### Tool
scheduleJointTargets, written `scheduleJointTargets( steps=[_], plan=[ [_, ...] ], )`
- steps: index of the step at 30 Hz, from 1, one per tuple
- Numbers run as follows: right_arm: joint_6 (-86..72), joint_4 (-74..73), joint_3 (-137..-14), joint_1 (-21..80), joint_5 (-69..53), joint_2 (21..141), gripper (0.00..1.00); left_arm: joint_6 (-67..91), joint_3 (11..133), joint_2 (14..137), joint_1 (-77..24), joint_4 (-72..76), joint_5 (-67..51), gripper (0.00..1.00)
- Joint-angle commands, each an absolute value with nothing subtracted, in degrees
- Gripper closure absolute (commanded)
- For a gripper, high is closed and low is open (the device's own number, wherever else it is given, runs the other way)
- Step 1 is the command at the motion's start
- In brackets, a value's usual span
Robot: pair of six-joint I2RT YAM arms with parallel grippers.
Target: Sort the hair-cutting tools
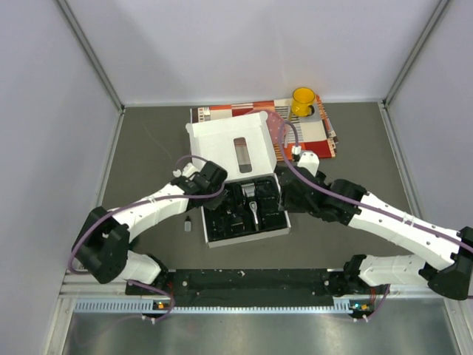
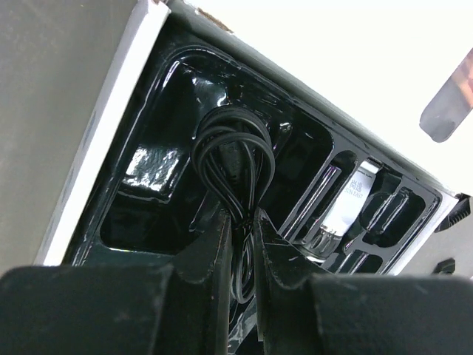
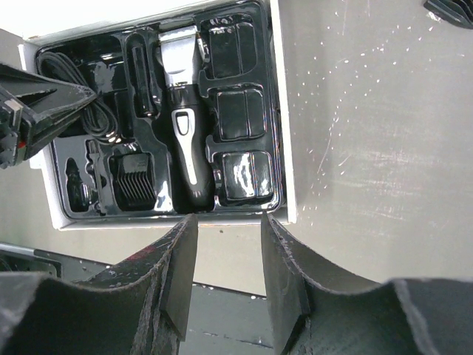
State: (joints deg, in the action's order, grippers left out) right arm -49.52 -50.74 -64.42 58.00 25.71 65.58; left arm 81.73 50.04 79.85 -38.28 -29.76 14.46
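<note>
Pale walls on three sides; grey counter (image 1: 148, 148) with a white cardboard box (image 1: 247, 237) near its middle, its windowed lid (image 1: 214, 140) folded back flat. Box holds a glossy black moulded tray (image 2: 151, 166) with several recesses. Centre recess: black-and-silver electric clipper (image 3: 185, 126), lying lengthwise, blade end toward the lid. Just beside its handle, own recess: ribbed black plastic guard comb (image 3: 133, 181). Other side of the clipper: column of three shiny black pockets (image 3: 238, 115); filled or bare, cannot tell. Large end recess: coiled black cord (image 2: 233, 159), loops lying inside the recess. Left hand (image 2: 242, 222) is down in that recess, fingers pinched together on strands of the cord. Right hand (image 3: 228, 229) hangs above the box's right edge, fingers spread apart, nothing between them, touching nothing. Behind the box: yellow cup (image 1: 303, 100) standing upright on a red-and-white patterned mat (image 1: 325, 137). On the counter just left of the box, apart from it: one small white bottle with a black cap.
</note>
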Motion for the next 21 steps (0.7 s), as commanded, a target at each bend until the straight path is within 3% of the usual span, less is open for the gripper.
scheduleJointTargets(
  steps=[1, 7, 12, 18, 21],
  plan=[
    [-48.61, -50.54, -64.34, 57.39, 25.66, 63.98, 0.60, 86.56, 50.80, 80.77, -39.55, -28.38, 17.75, 0.96],
    [-47.29, -50.62, -64.95, 57.48, 25.49, 64.86, 0.60, 86.75, 52.64, 82.88, -39.73, -29.70, 18.19, 0.94],
    [-46.58, -50.63, -65.65, 57.39, 26.19, 64.86, 0.59, 86.92, 53.96, 84.81, -39.73, -30.85, 18.81, 0.80],
    [-46.41, -50.80, -66.44, 57.30, 26.37, 64.95, 0.59, 83.33, 56.86, 87.71, -39.64, -32.50, 17.40, 0.71],
    [-46.49, -50.80, -66.80, 57.22, 26.28, 64.69, 0.59, 80.42, 60.20, 87.89, -39.64, -36.10, 18.01, 0.61]
  ],
)
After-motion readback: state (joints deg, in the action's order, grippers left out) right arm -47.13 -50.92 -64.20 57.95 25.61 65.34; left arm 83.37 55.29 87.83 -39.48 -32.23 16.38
